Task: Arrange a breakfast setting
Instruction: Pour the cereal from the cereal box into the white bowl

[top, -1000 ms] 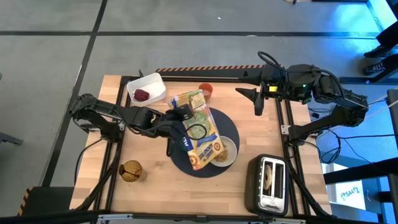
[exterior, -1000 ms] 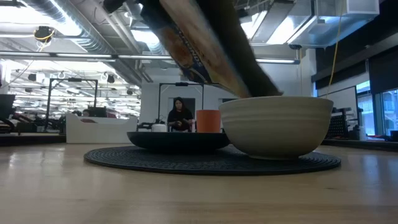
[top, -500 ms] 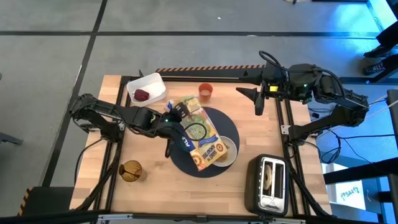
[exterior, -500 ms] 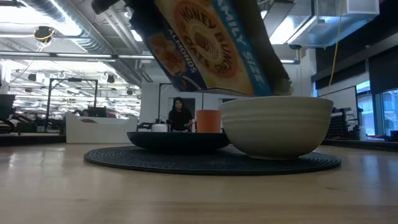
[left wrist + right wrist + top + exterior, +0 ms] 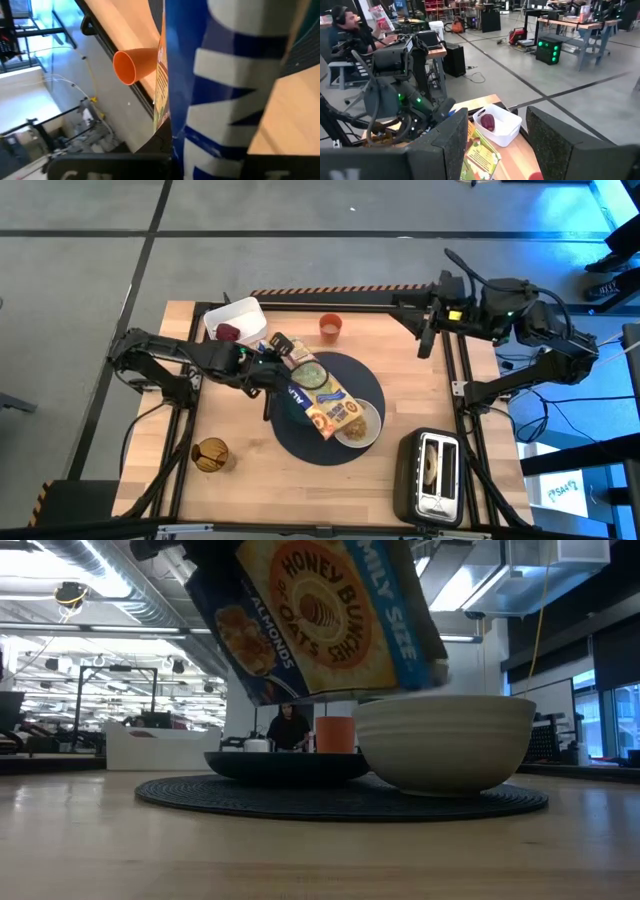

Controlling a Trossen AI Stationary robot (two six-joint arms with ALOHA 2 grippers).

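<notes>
Tipping cereal box (image 5: 318, 394) over white bowl (image 5: 362, 425), left hand (image 5: 268, 365)

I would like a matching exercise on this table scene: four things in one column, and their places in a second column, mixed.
Things:
1. cereal box
2. orange cup
3. red fruit
4. toaster

Places:
a. in the white bin at the table's far left
b. held tilted over the white bowl by the left gripper
c. near right corner of the table
d. on bare wood beyond the placemat

Pairs: 1-b, 2-d, 3-a, 4-c
</notes>
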